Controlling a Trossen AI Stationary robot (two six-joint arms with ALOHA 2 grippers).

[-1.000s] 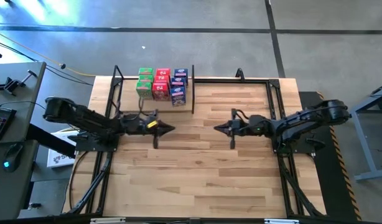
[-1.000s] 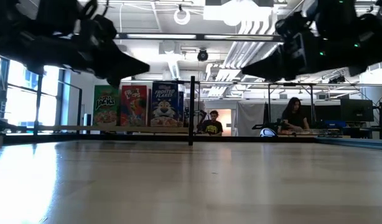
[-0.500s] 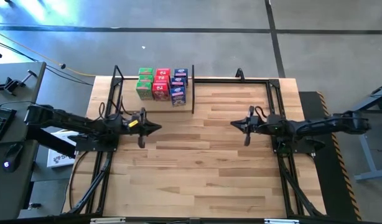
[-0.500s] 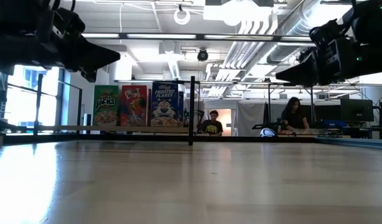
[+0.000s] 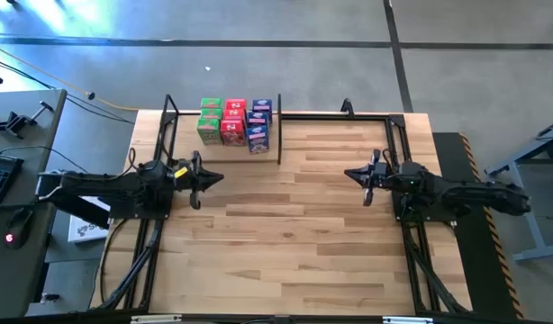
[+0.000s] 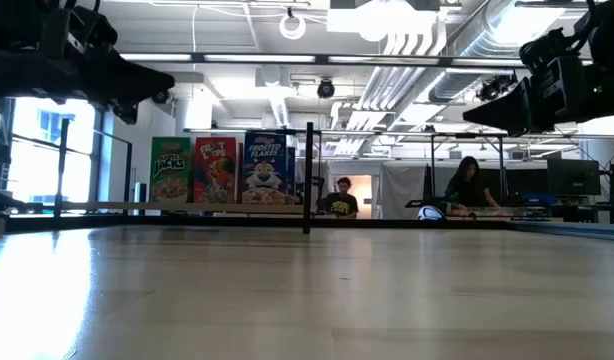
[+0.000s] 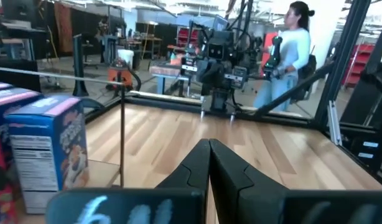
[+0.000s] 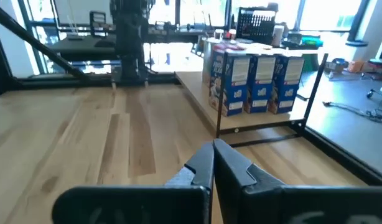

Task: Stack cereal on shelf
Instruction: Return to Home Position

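You're seeing the table lying beneath the left fingers; far beyond them, a person in pale blue is standing in the room.

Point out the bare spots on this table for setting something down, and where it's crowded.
Free: the wide middle of the tabletop between the left arm and right arm, all the near half, and the back strip right of the divider. Crowded: the back-left corner, where the cereal boxes sit beside that divider.

One camera is looking straight down at the table, another level across it, both taking in the cereal boxes.
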